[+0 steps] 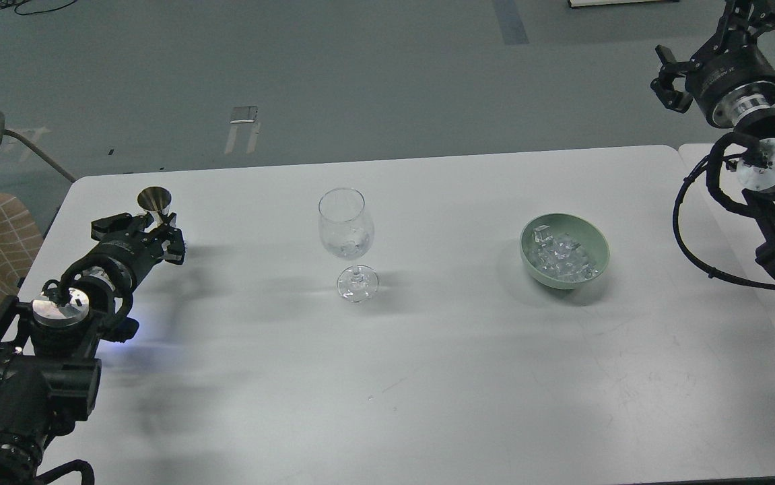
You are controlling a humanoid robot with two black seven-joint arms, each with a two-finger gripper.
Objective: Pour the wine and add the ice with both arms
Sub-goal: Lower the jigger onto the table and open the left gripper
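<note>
Left gripper [158, 232] at metal jigger [155, 202], fingers around its waist; grip looks closed on it, though contact partly hidden. Jigger upright at far-left table [427, 377] area; wine inside not visible. Stemmed wine glass [347, 236] well right of left gripper. Green bowl [592, 246] with ice [562, 259] farther right. Right gripper [673, 77] raised beyond bowl, fingers spread, empty.

Judgement: step in hand is securing jigger for pour. Lift straight up, keep level, carry rightward over glass rim, tip slowly. Avoid knocking stem.
</note>
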